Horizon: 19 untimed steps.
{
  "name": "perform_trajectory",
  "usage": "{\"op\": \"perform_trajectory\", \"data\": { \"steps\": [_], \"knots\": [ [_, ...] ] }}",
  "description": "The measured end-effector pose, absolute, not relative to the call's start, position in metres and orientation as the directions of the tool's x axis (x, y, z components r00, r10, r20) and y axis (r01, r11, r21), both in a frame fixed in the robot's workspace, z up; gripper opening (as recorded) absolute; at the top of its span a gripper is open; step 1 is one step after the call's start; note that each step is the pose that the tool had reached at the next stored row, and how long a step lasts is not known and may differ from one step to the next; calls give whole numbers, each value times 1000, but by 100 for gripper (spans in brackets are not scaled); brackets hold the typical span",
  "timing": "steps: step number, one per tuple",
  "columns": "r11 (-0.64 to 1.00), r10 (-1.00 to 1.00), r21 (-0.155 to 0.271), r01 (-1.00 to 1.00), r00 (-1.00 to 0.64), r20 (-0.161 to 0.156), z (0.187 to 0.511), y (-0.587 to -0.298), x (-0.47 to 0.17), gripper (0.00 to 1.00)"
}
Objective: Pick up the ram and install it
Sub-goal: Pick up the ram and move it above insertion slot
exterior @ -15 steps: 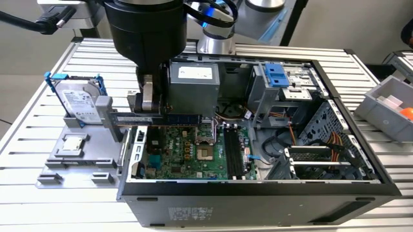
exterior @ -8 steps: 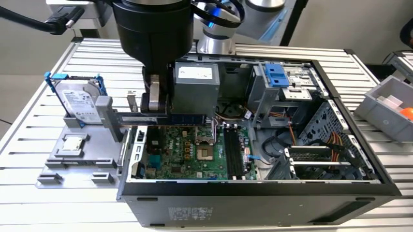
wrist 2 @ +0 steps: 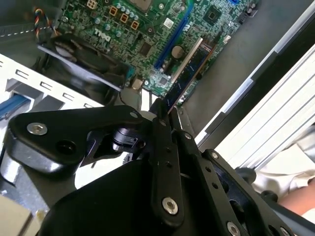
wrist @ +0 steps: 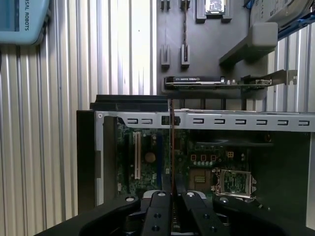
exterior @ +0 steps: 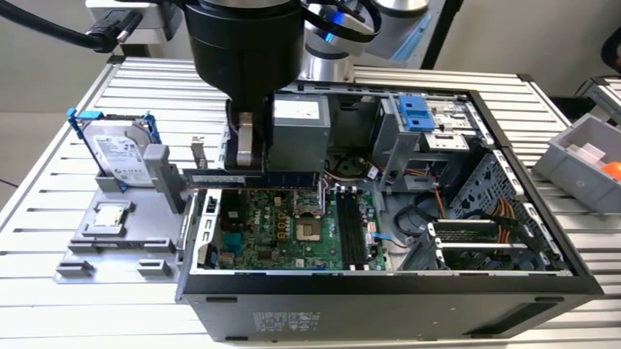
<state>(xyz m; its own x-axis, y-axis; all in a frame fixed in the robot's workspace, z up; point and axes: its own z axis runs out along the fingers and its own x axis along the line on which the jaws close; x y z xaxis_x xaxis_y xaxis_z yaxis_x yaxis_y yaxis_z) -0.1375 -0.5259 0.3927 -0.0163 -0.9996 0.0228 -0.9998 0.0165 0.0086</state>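
- Tool (exterior: pixel 250 169) is clenched on the ram (exterior: pixel 291 177), which sticks out level from between its fingers.
- Labels: a white sticker covers the hard drive (exterior: pixel 121 153), and the motherboard (wrist 2: pixel 162 29) carries white lettering in the second wrist view. The print is too fine to make out.
- An open computer case (exterior: pixel 388 291) on the slatted tabletop (exterior: pixel 39 218) holds the green motherboard.
- A grey fixture (exterior: pixel 116 251) beside the case holds the upright hard drive and a processor chip (exterior: pixel 109 216).
- A grey bin (exterior: pixel 572 163) at the exterior view's right holds an orange thing (exterior: pixel 611 171).
- The ram hangs above the motherboard's edge, apart from the black memory slots (exterior: pixel 351 231).
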Motion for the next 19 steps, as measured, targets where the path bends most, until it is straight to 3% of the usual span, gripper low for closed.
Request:
{"op": "perform_trajectory", "data": {
  "steps": [19],
  "knots": [
    [16,-1000,9,-1000,-16,23,393,-525,-116,0]
  ]
}}
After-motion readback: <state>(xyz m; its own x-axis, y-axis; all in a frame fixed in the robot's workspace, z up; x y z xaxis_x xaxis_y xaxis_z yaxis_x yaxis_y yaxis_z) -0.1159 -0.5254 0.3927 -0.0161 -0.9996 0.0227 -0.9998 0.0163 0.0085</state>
